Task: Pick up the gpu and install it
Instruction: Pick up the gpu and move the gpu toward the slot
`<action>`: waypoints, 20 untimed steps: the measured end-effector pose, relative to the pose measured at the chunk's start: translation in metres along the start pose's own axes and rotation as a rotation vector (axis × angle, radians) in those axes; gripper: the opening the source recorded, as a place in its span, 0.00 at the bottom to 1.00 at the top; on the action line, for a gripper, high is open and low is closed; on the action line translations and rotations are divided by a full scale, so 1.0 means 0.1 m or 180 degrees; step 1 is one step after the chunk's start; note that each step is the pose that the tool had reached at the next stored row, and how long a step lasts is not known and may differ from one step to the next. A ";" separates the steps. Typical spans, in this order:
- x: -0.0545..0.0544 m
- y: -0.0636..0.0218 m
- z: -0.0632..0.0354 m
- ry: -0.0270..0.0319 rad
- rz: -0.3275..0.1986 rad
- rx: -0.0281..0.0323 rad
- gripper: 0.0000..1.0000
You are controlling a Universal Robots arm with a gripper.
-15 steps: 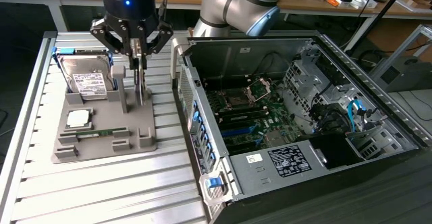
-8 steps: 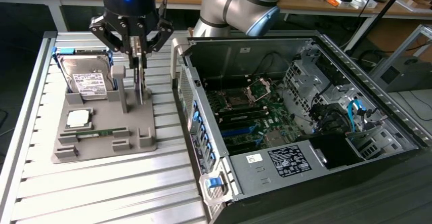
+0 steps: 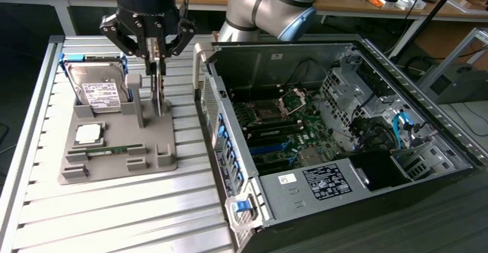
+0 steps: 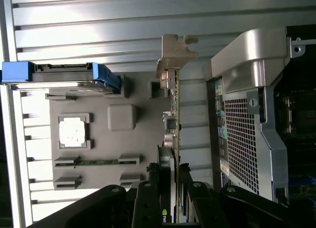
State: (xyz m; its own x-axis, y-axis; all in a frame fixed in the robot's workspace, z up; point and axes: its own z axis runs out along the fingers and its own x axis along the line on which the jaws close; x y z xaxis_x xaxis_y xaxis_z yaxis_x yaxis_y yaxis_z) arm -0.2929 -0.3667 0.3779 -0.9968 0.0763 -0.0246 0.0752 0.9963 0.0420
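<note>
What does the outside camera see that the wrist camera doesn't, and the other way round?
Exterior view adds the motherboard inside the open computer case, the robot arm and the white label on the hard drive. Wrist view adds the silvery bracket at the card's end. Both share the gripper clamped on the gpu, the grey tray, the square chip and the green memory stick.
</note>
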 end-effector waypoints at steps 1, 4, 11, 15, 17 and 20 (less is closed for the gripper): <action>0.00 0.001 -0.012 0.0000 0.0000 0.0000 0.27; 0.00 0.003 -0.077 0.0000 0.0000 0.0000 0.27; -0.01 0.009 -0.209 0.0000 0.0000 0.0000 0.27; -0.01 0.012 -0.283 0.0000 0.0000 0.0000 0.27; -0.01 0.014 -0.333 0.0000 0.0000 0.0000 0.27; -0.01 0.018 -0.420 0.0000 0.0000 0.0000 0.27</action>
State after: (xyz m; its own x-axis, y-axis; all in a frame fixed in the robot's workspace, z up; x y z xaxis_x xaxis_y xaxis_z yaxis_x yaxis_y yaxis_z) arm -0.2929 -0.3667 0.4200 -0.9968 0.0763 -0.0247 0.0752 0.9963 0.0420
